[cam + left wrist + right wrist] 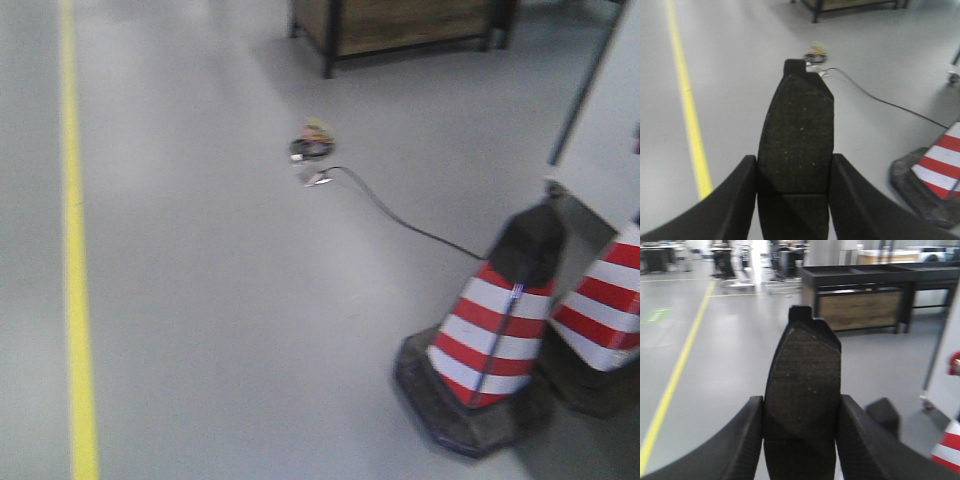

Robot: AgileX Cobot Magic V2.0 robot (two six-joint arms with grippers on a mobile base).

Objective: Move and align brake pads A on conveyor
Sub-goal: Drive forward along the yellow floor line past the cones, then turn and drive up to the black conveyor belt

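In the left wrist view a dark curved brake pad (797, 130) with a groove across its middle stands up between the black fingers, and my left gripper (794, 172) is shut on its lower half. The right wrist view shows the same arrangement: another brake pad (805, 380) held upright, my right gripper (801, 415) shut on it. Both pads hang in the air above the grey floor. The conveyor is out of view in every frame. The front view shows neither gripper nor any pad.
Two red-and-white traffic cones (495, 330) (605, 320) stand at the right on the grey floor, with a black cable (400, 215) running to a small device (312, 145). A yellow floor line (75, 260) runs along the left. A dark-framed wooden bench (860, 302) stands behind.
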